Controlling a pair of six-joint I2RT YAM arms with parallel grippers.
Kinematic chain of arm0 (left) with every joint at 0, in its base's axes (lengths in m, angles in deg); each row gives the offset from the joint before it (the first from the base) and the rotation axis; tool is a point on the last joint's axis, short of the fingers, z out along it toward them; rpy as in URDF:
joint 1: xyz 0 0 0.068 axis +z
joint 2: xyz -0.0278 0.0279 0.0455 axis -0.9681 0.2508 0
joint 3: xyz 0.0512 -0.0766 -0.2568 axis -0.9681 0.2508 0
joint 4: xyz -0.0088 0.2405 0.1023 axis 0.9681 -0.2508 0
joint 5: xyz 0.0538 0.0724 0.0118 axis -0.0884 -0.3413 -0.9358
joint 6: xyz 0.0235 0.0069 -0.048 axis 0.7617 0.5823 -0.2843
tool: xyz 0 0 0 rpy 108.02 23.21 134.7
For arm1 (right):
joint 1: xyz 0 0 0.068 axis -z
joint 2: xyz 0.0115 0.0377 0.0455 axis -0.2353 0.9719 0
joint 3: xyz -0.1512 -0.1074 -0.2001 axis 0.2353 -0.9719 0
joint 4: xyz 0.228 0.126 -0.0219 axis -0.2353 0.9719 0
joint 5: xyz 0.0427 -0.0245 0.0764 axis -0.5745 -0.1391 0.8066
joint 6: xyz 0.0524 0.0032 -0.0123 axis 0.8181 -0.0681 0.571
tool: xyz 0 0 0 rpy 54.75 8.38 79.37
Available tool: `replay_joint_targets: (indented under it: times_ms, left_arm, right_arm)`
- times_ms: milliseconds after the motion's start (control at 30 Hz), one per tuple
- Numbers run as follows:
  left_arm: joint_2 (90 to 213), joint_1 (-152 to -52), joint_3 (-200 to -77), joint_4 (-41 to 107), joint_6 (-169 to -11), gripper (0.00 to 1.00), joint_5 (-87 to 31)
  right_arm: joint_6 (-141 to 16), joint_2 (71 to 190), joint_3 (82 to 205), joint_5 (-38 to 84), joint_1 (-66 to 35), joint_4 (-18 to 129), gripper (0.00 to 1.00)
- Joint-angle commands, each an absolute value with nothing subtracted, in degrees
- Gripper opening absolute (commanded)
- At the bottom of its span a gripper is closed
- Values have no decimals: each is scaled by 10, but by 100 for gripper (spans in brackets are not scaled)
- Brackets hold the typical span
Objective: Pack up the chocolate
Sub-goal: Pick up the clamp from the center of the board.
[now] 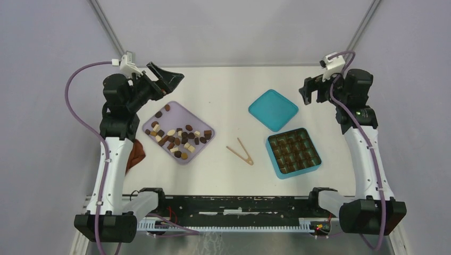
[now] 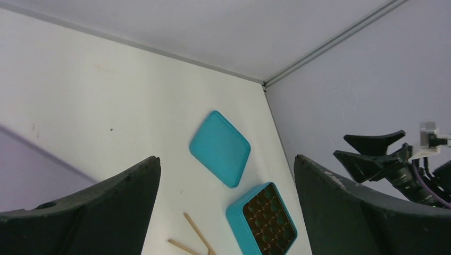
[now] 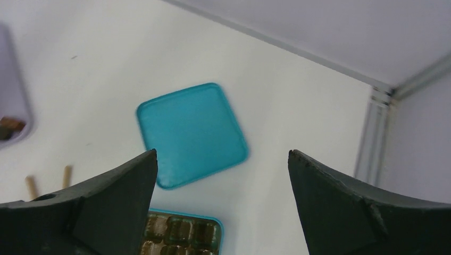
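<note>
Left gripper point(image 1: 171, 84) and right gripper point(image 1: 312, 95) hang with fingers spread wide, empty, near the worktop's far corners. The chocolate point(image 1: 180, 139) lies loose on the lavender tray point(image 1: 183, 112) toward the left edge (the teal box point(image 1: 301, 171) waits, unlidded, right). Grasping the wooden tongs point(image 1: 244, 151) squarely seems wise first.

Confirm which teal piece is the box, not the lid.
The nearer teal box, right of the wooden tongs: raised walls around a grid of brown compartments. The flat plain square behind it is the lid.
</note>
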State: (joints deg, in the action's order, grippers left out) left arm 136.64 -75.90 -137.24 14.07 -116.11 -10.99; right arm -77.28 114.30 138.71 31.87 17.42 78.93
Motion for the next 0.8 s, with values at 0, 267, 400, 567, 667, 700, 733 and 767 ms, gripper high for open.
replay_joint_targets:
  times_ms: [0, 267, 400, 567, 667, 700, 733, 767]
  left_arm:
    - [1342, -787, -1347, 176, -1203, 100, -75]
    - [1305, -973, -1274, 179, -1198, 97, -252]
    - [1237, -976, -1187, 216, -1236, 97, -314]
    - [1175, -976, -1158, 161, -1220, 97, -376]
    - [1147, -976, -1146, 134, -1191, 97, -382]
    - [1137, -976, -1139, 129, -1189, 97, -386]
    - [1126, -976, -1131, 127, -1192, 97, -390]
    - [1114, -975, -1123, 127, -1201, 96, -392]
  right_arm:
    - [-887, 1160, 1320, 631, 152, 740, 98]
    - [-1103, 1229, 1319, 583, -31, 839, 98]
    - [-1081, 1266, 1312, 530, -100, 824, 98]
    - [-935, 1325, 1352, 383, -168, 838, 88]
    - [-909, 1366, 1365, 332, -185, 865, 80]
    - [-906, 1376, 1362, 326, -190, 866, 77]
    - [-903, 1382, 1358, 320, -196, 863, 74]
    - [-894, 1389, 1354, 312, -206, 857, 71]
